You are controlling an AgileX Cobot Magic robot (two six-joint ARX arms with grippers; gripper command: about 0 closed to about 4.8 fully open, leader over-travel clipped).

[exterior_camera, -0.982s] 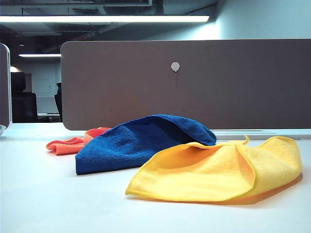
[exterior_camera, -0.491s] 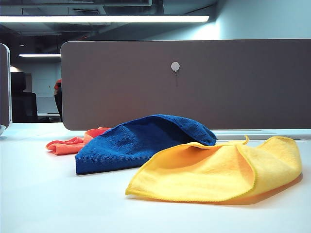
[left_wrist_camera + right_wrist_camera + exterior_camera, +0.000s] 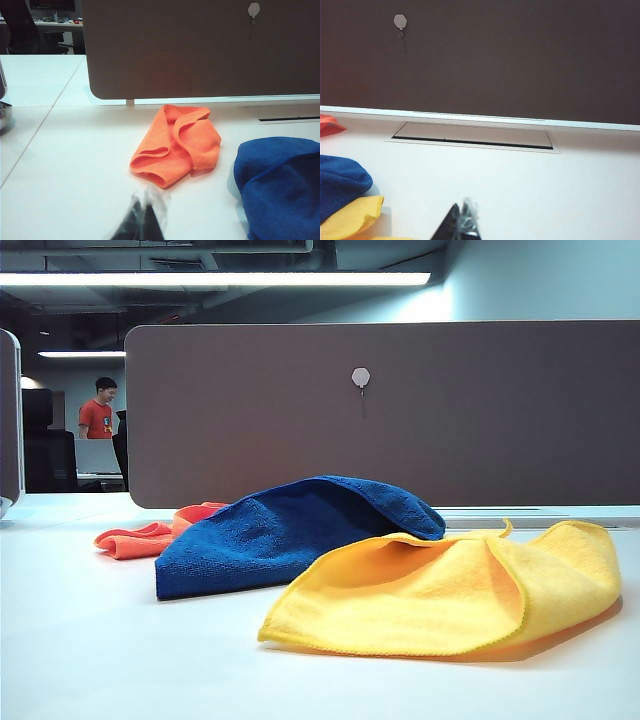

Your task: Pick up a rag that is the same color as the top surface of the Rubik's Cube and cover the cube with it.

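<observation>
The deep blue rag [image 3: 290,530] lies on the white table in a raised mound, left of centre in the exterior view. It also shows in the left wrist view [image 3: 280,185] and the right wrist view [image 3: 340,182]. The Rubik's Cube is hidden in every view. My left gripper [image 3: 143,210] hovers shut over bare table, short of the orange-pink cloth [image 3: 175,147] and apart from the rag. My right gripper [image 3: 462,215] is shut too, over bare table beside the yellow cloth [image 3: 350,217]. Neither gripper holds anything, and neither appears in the exterior view.
The yellow cloth [image 3: 450,590] lies spread in front of the rag, overlapping its edge. The orange-pink cloth [image 3: 140,537] is crumpled behind the rag's left side. A brown partition [image 3: 400,410] walls off the table's far edge, with a cable slot [image 3: 472,136] before it.
A person in a red shirt has come into sight far in the background at left. The cloths and both grippers have not moved.
</observation>
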